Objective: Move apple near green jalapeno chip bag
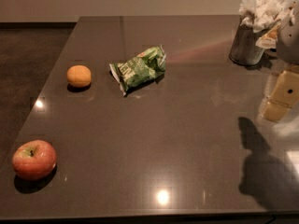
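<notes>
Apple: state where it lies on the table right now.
The apple lies lower left in the camera view, at a front corner of the table, nearer the orange fruit than the green jalapeno chip bag; the hand is at the right edge.

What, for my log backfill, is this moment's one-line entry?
round red-yellow apple: near left, untouched | wrinkly green foil chip bag: centre-back, apart | gripper: far right, clear of both

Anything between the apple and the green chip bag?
Only bare tabletop between apple and bag in camera view; orange sits aside. Gripper at right edge.
</notes>
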### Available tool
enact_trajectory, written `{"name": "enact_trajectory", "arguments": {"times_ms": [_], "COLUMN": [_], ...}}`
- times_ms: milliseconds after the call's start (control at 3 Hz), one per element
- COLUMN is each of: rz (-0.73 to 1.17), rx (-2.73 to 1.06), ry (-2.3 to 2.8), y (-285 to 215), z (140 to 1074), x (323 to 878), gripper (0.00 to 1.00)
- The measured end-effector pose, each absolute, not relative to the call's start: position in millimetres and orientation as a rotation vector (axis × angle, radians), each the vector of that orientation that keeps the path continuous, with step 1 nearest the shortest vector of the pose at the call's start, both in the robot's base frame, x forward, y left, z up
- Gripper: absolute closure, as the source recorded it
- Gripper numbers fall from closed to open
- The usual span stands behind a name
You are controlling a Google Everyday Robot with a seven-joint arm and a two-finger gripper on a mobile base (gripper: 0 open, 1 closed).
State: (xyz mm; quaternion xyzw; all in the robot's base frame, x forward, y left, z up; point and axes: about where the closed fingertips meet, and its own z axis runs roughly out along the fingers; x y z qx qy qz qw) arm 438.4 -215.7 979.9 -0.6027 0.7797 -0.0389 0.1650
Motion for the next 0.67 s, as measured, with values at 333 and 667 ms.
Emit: {"name": "enact_trajectory", "arguments": {"times_ms": [333,667], "rz": [-0.111,-0.057], "rx": [-1.717,-1.748], "ry": [2.221,2.186], "y": [-215.6,-194.9], "z": [979.9,976.4], "x": [438.4,438.4], "gripper": [0.0,0.0]}}
